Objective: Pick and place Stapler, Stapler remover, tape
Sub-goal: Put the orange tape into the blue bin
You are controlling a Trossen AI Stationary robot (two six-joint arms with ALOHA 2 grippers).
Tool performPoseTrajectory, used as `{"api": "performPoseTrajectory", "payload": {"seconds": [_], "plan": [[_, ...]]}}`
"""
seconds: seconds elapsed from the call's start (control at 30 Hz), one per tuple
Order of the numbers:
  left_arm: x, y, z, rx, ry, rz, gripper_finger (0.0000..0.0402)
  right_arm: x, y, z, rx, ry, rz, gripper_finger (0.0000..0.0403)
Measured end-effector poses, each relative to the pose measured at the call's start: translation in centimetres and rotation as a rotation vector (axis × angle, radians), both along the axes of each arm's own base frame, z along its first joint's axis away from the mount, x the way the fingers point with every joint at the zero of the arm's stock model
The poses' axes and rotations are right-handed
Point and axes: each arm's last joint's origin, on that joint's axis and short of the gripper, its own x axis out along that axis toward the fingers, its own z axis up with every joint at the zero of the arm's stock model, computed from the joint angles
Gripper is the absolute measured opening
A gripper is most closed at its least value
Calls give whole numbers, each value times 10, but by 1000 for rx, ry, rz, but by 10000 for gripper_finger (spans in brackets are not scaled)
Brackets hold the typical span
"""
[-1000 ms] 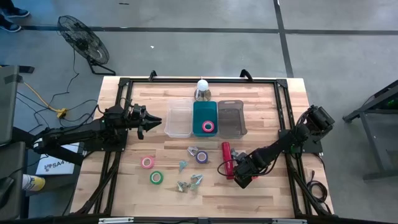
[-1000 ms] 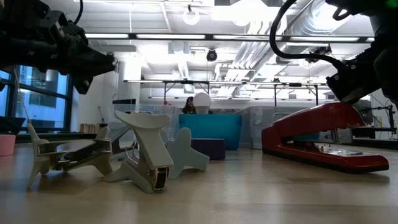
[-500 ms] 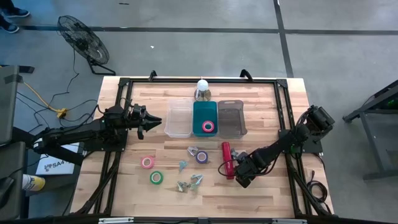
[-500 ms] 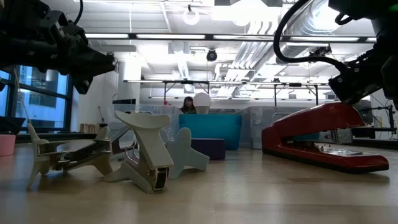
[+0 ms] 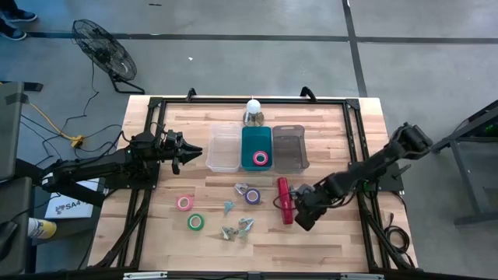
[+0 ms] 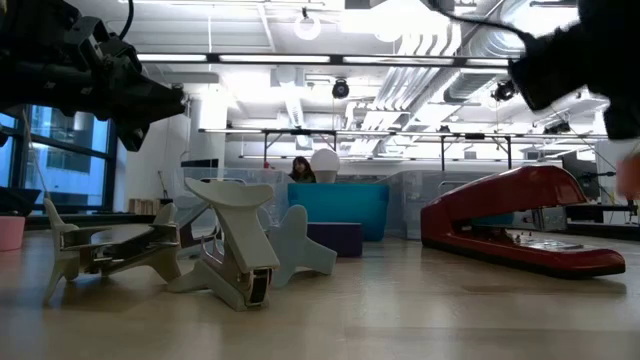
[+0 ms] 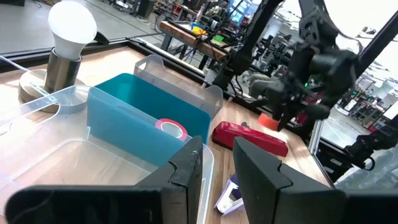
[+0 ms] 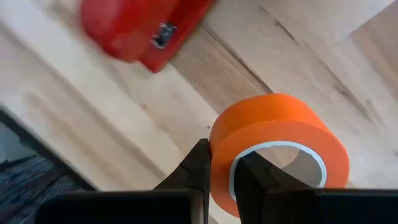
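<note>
While unlabelled, orange tape point(image 8: 277, 146) hangs gripped.

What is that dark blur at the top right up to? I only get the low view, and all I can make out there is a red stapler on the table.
Observer: That is the right arm. Its wrist view shows the right fingers pinched on the wall of an orange tape roll.
Operator: Is any tape put away?
Observer: From above, a pink roll lies in the teal bin.
Operator: And the other arm?
Observer: The left fingers hang beside the clear bin, holding nothing.
</note>
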Motion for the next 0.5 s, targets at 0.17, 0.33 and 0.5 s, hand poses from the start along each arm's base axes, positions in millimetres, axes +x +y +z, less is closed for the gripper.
{"api": "performPoseTrajectory", "payload": {"seconds": [0.17,0.33,0.5], "plan": [[0,0,0,0,0,0,89,4,-20,36,-37,-83,71,33],[0,0,0,0,0,1,89,16,-43,69,-99,-169,199,33],[0,0,0,0,0,4,89,33,-66,87,-158,-285,383,33]]}}
